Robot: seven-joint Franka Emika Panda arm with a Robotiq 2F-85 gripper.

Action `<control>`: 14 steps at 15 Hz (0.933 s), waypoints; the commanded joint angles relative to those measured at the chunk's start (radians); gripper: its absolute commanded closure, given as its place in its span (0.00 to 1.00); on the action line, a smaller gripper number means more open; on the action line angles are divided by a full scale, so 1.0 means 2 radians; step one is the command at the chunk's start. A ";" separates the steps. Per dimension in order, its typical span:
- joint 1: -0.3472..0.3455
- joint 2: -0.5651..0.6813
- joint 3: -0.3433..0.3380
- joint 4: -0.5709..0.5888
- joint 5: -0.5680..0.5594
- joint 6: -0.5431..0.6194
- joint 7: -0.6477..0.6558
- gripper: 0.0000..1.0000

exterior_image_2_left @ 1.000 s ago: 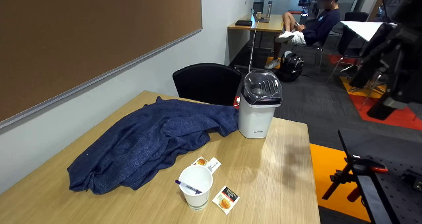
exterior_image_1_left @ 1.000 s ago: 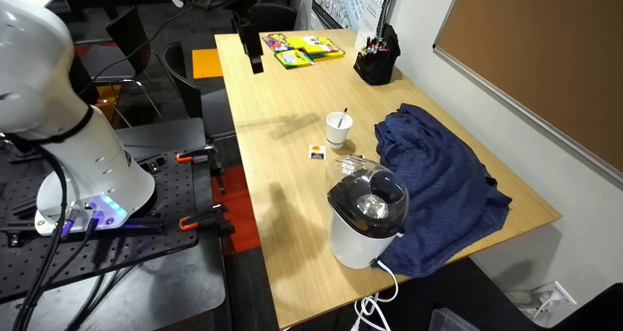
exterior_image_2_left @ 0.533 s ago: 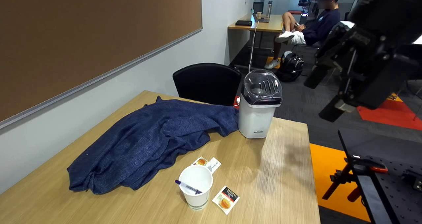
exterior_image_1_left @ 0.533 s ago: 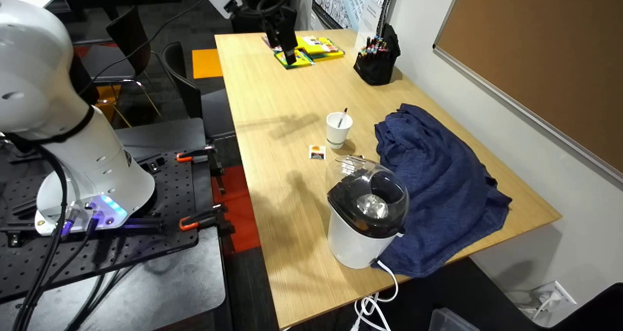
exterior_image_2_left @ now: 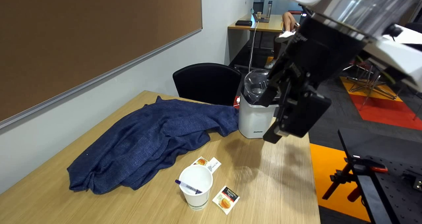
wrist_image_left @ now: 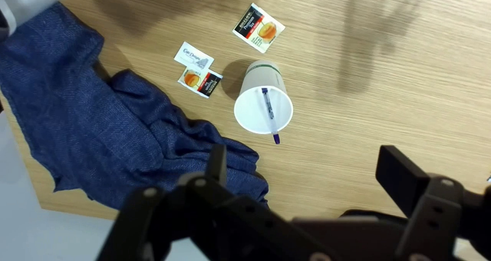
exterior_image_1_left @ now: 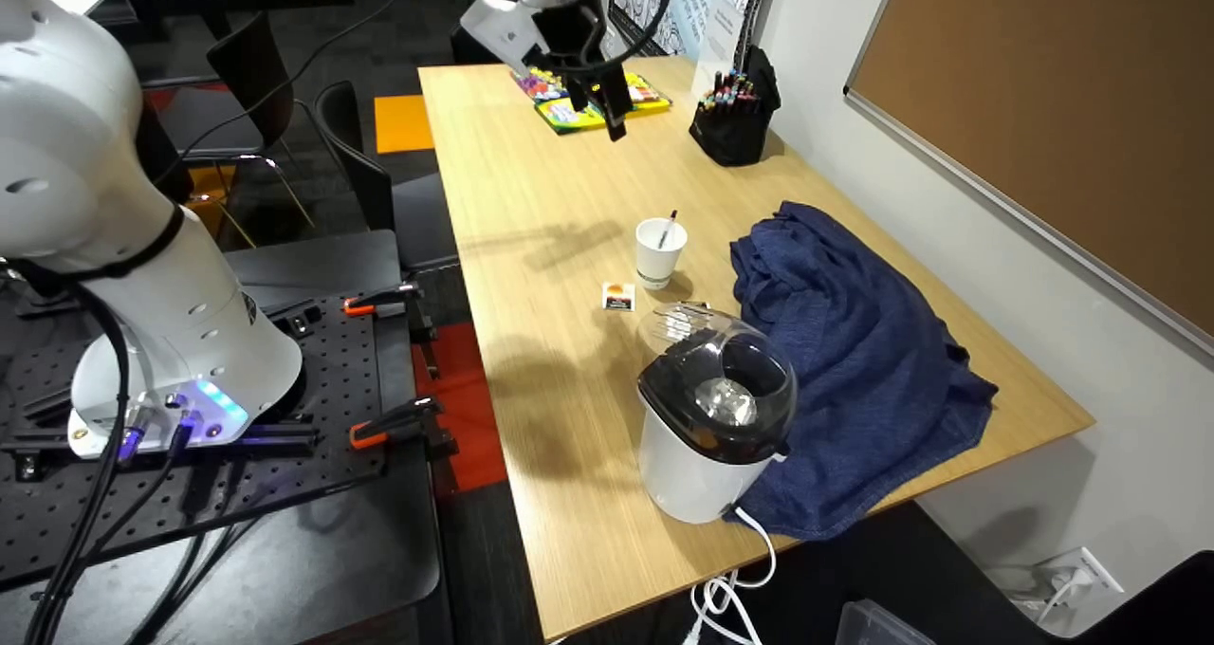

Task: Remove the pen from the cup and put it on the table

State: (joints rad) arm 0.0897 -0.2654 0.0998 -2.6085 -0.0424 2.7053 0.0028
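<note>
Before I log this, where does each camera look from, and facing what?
Wrist view: behind the open gripper, which shows; looks down at the paper cup.
In an exterior view: high near the robot base, facing along the table; robot base, arm, gripper show.
In an exterior view: above table level, facing the popcorn maker; gripper, arm end show.
Both exterior views share paper cup, pen, navy cloth.

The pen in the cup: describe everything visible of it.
The pen is slim and plastic-looking: a pale, clear-seeming barrel with dark printing, a purple upper end and a dark section low down. It leans inside the cup against its rim, upper end jutting out above; what its lower tip rests on cannot be told. The open gripper is clear of it.
</note>
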 commanded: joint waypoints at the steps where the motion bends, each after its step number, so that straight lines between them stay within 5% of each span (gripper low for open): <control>1: -0.011 0.080 0.012 0.056 -0.042 0.019 0.011 0.00; 7: -0.007 0.174 0.001 0.126 -0.108 0.033 0.062 0.00; 14: 0.007 0.260 -0.019 0.191 -0.093 0.018 0.059 0.00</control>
State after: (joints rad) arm 0.0829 0.1853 0.0847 -2.2935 -0.2324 2.7611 0.1063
